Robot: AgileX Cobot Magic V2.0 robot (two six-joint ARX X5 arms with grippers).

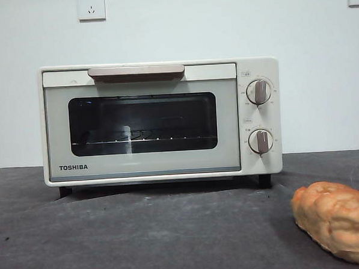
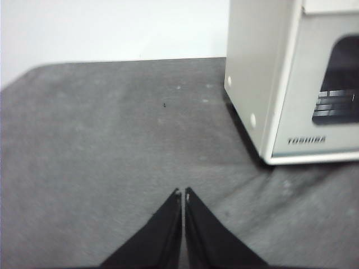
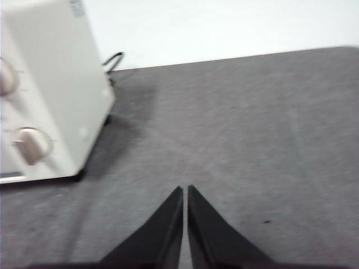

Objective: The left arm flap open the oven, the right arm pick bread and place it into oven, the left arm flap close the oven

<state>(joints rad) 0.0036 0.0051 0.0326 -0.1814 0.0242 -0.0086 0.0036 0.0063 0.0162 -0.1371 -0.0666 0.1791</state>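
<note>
The cream-white oven stands at the middle of the table with its dark glass door closed and the beige handle along the top. The golden-orange bread lies on the grey cloth at the front right. My left gripper is shut and empty, hovering over bare cloth off the oven's left side. Off the oven's knob side, my right gripper is likewise shut and holds nothing. Neither arm shows in the front view, and the bread shows in neither wrist view.
Two round knobs sit on the oven's right panel. A wire rack is visible through the window. A grey cloth covers the table. White wall with sockets stands behind.
</note>
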